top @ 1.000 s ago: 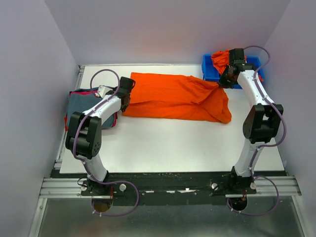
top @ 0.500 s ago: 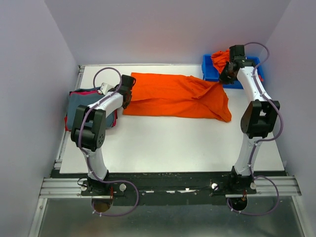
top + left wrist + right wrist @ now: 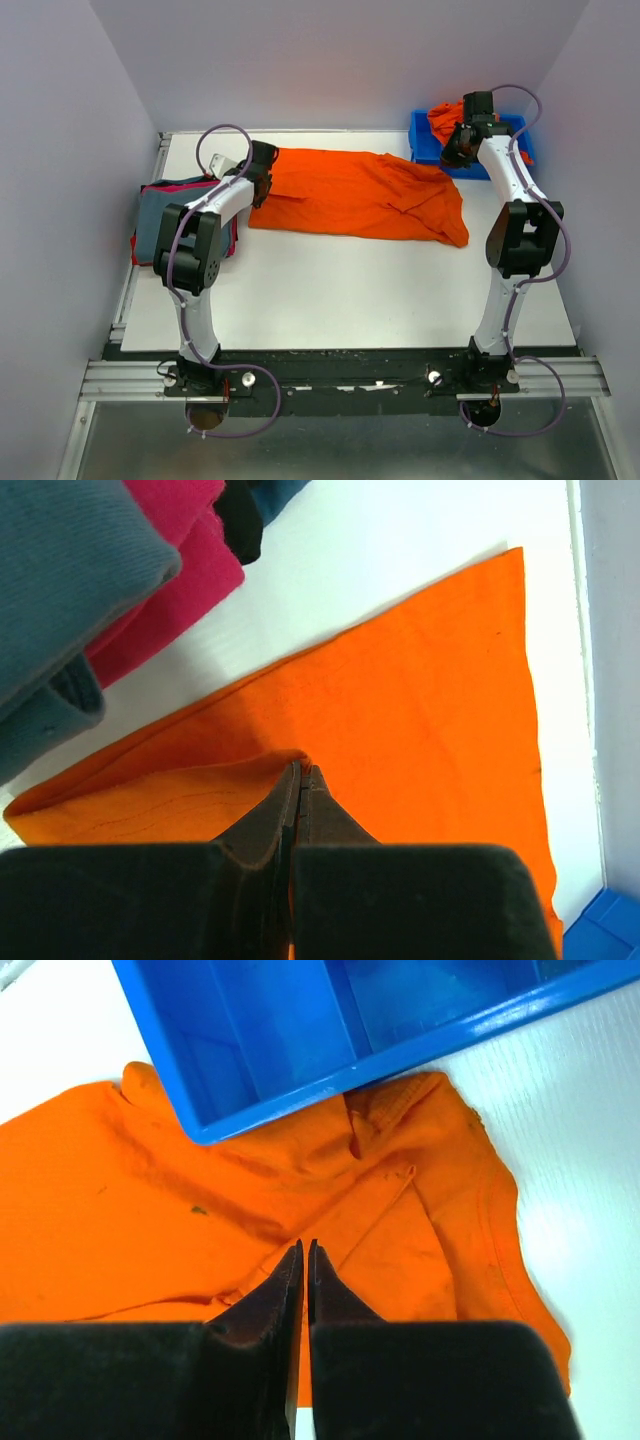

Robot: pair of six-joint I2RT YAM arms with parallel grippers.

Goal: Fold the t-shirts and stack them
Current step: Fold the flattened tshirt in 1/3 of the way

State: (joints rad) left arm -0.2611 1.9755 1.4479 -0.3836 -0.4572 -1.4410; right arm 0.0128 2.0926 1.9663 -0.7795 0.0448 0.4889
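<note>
Status, top view: orange t-shirt (image 3: 360, 195) lies spread flat on table (image 3: 330, 290), centre to 12 o'clock, long axis running 9 to 3, with wrinkles bunched toward the 3 o'clock end.

Left gripper (image 3: 262, 172) sits at the shirt's 9 o'clock edge. In the wrist view its fingers are pressed together with a raised fold of orange cloth running up to the tips, so it looks nipped on that edge.

Right gripper (image 3: 452, 152) is at 1 o'clock, by the near wall of the blue bin (image 3: 425, 145). Its fingers are pressed together with nothing between them, over the shirt's collar end. That end lies right beside the bin wall; can't tell if it touches.

Second orange t-shirt (image 3: 445, 118) is bunched in the bin and rises above its rim.

Folded stack sits at 9 o'clock by the table edge, with the grey-blue t-shirt (image 3: 165, 215) on top of the red-pink t-shirt (image 3: 172, 185), which peeks out at the edges. The stack is just beside the spread shirt, with a strip of bare table between them in the left wrist view.
</note>
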